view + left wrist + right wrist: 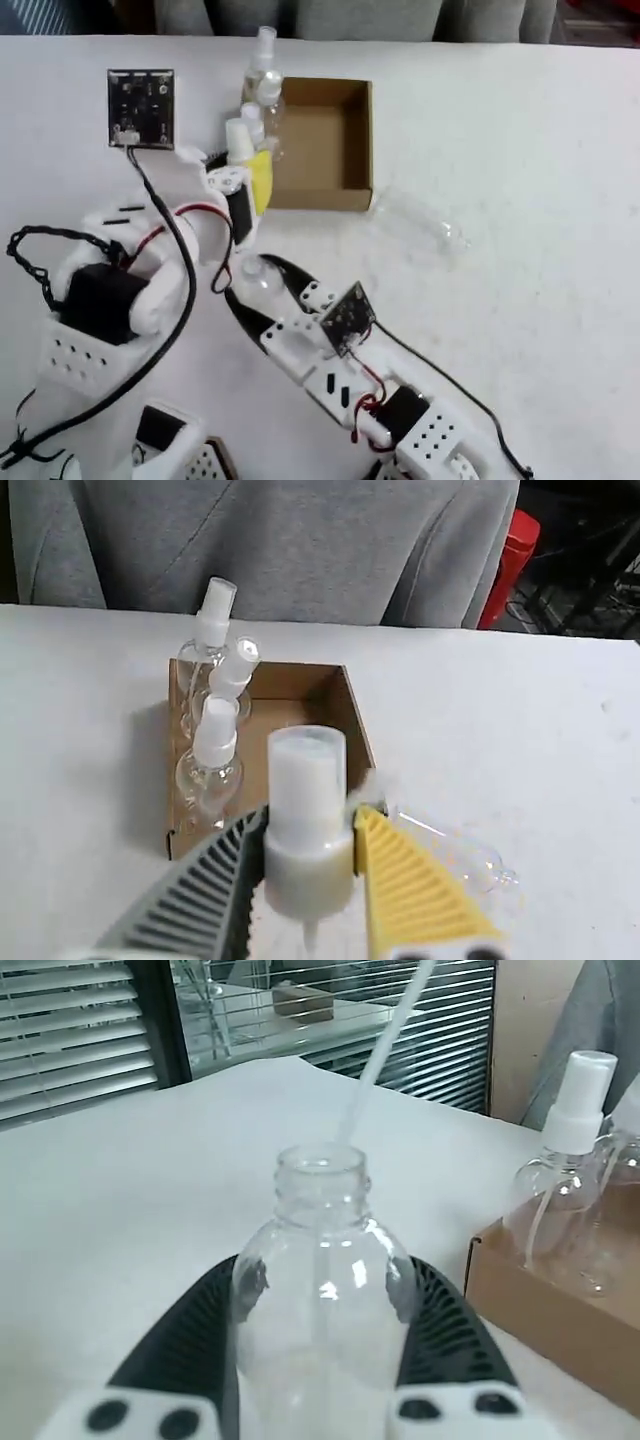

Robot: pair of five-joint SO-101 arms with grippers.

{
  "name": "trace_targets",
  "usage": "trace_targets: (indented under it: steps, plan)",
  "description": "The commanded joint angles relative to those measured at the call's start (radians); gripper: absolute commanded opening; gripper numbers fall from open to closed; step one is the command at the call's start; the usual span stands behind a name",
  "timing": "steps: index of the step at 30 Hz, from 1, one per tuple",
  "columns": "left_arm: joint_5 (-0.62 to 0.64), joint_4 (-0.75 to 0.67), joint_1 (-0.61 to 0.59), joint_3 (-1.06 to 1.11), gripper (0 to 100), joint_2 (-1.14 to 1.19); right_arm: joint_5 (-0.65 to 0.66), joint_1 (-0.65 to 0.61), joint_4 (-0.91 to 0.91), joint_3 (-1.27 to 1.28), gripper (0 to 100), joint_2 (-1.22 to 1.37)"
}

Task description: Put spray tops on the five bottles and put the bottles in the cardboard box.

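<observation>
Right wrist view: the right tool (325,1272) has its black jaws closed round the belly of an upright clear bottle (320,1185), whose open neck faces up.
Left tool: the left tool (308,820) is clamped on the white spray top (305,765), held at the collar between a grey and a yellow finger, cap uppermost.
Dip tube: the dip tube (385,1045) slants down from high above the right tool to the bottle's mouth. Its end looks to be just inside the neck, but I can't tell how deep.
Key relation: the spray top sits above the held bottle and off toward the box side, so the tube's long axis leans against the bottle's upright axis.
Next move, as I judge it: the left tool must bring the top square over the neck and lower it straight down while the right tool only steadies.
Risk: if the tube stays slanted, the collar may meet the rim crooked.
Cardboard box: the cardboard box (345,130) lies just beyond the left tool, with three capped bottles (210,765) standing along one wall.
Fifth bottle: the loose bottle (425,225) lies on its side on the table (520,150), on the yellow-finger side of the left tool, near the box corner and apart from both tools.
Progress: three in the box, one being capped, one untouched.
</observation>
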Motion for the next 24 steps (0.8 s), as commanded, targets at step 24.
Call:
trace_targets:
  steps: [24]
  plan:
    - [0.006, -0.023, 0.005, 0.147, 2, -0.050, 0.014, -0.004, 0.010, 0.009, 1.6, -0.001]
